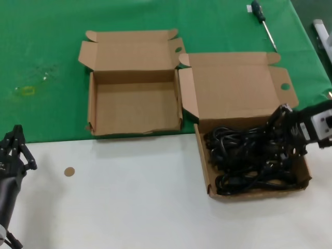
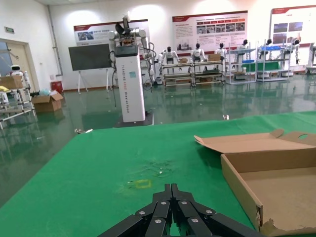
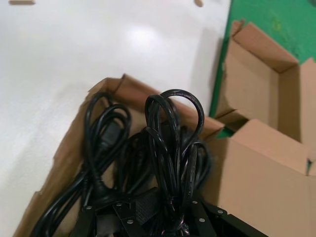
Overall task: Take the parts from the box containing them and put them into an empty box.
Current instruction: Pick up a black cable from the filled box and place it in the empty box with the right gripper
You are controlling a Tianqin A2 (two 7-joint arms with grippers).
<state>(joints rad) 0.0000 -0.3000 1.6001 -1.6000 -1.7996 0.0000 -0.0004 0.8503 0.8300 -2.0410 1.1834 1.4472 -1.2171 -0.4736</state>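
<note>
Green-and-white worktop: right gripper [image 3: 173,217] has its jaws pinched on a looped power cord [image 3: 173,143] inside the larger box [image 1: 210,179] near the front right corner. Looks like the grasp step; next, lift clear toward the empty box [image 1: 92,104]. The wrist and head views show the loops. Left gripper [image 1: 15,148] idles front left, jaws closed.

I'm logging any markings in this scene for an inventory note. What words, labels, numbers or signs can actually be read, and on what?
White pillar in the hall, left wrist view: vertical lettering down its front, too small to read.
Wall posters behind it: red headers and text, too blurred to read.
Empty box, box of cords, black cords, screwdriver: no print visible.
Right gripper and left gripper: no legible marking.
</note>
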